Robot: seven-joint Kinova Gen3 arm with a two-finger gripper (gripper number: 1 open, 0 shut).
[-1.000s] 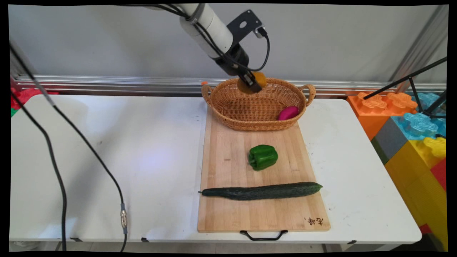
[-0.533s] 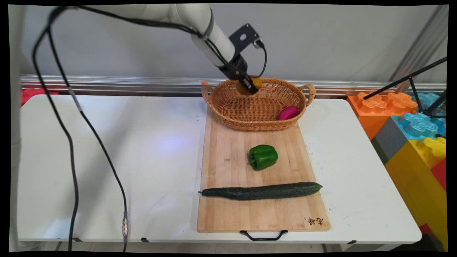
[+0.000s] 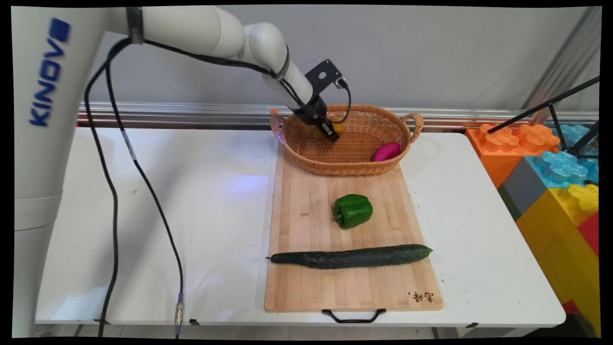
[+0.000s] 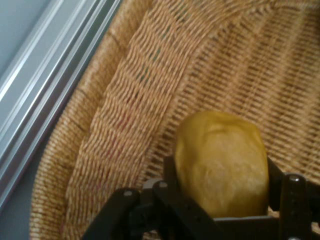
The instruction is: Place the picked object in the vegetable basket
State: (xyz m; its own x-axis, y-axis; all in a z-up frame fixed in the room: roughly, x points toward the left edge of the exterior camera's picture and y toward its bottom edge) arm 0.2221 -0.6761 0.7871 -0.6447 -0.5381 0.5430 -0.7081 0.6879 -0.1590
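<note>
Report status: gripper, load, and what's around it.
Gripper shut on yellow fruit, inside the basket near its back wall. Pink item at basket's right end, apart. Pepper and cucumber on the board.

White table (image 3: 201, 215) carries a wooden cutting board (image 3: 311, 287) lying flat toward its right of centre, black handle at the near edge. Black cables (image 3: 143, 182) hang over the table's left part. Coloured toy blocks (image 3: 550, 167) stand beside its right end.
</note>
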